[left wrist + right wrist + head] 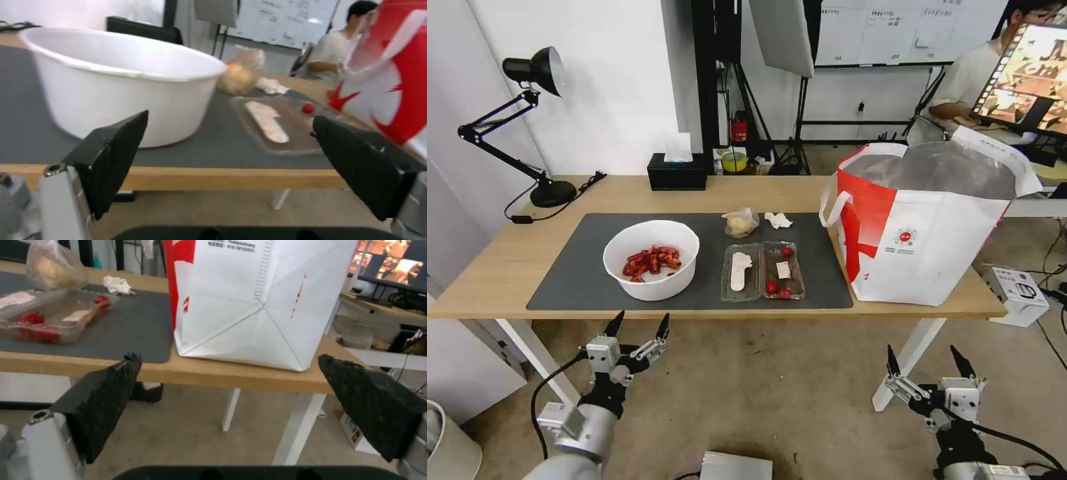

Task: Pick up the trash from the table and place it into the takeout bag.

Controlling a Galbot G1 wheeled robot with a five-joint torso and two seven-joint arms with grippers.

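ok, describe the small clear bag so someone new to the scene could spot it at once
Start at the dark grey mat on the light-wood table. Right of the white bowl lies a clear hinged tray; the small clear bag sits just behind it, left of a crumpled white tissue. It alone holds a beige lump.

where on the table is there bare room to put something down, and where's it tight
Bare wood lies between the desk lamp base and the white bowl, and along the back edge of the table between the black tissue box and the takeout bag. It is crowded mid-mat, where the clear tray, small clear bag and crumpled tissue cluster.
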